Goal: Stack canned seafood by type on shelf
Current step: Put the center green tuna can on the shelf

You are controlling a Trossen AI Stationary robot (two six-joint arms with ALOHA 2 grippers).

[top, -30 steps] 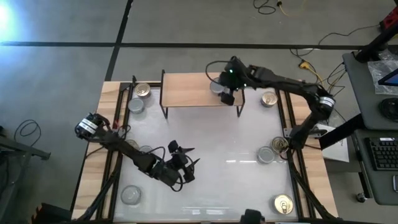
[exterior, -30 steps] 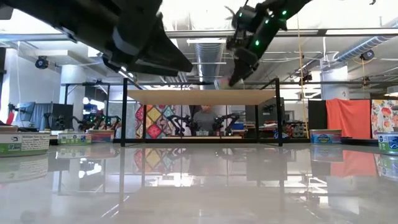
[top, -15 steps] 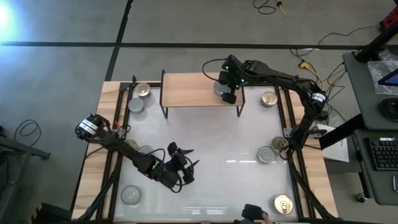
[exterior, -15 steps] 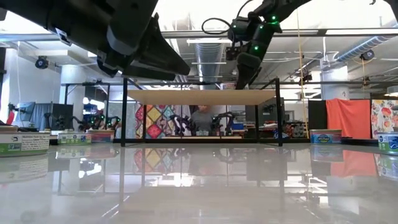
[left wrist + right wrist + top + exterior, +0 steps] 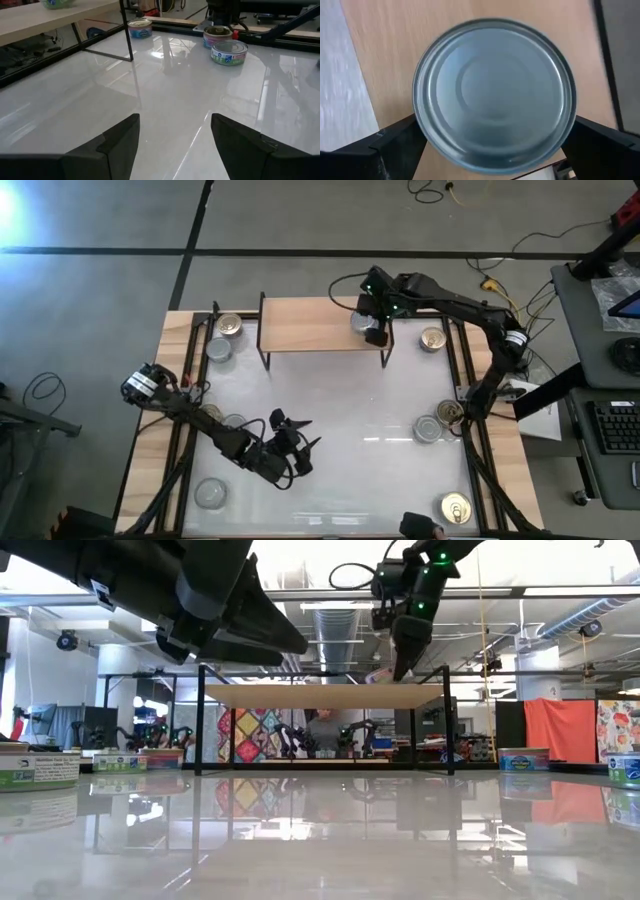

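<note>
The small low shelf w/ light wooden top board on thin black legs (image 5: 310, 326) is seen at the far side of the white, wood-edged tabletop (image 5: 350, 420). One short round metal tin w/ plain silver-grey lid (image 5: 494, 95) is held over the board, near its right end. The right gripper (image 5: 372, 322) is holding that tin; in the right wrist view the dark fingers (image 5: 600, 145) are spread wide to either side of the lid, w/ no gap showing, and the tin moves along with the gripper. In the low view the same gripper (image 5: 405, 665) is seen tips-down just above the board.

The left gripper (image 5: 295, 442) is held low over the near-left part of the tabletop, well apart from the shelf. Its fingers (image 5: 117, 145) are partly apart; nothing is seen between them.

Other tins on the tabletop:
- gold-lidded tin (image 5: 229, 326) and silver-lidded tin (image 5: 219, 349), just left of the shelf
- gold-lidded tin at far right (image 5: 432, 338), beside the shelf's right end
- silver-lidded tin at right edge (image 5: 428, 429), touching or nearly touching another tin (image 5: 450, 414) behind it
- gold-lidded tin at near right corner (image 5: 455, 508)
- silver-lidded tin at near left corner (image 5: 210, 493)
</note>
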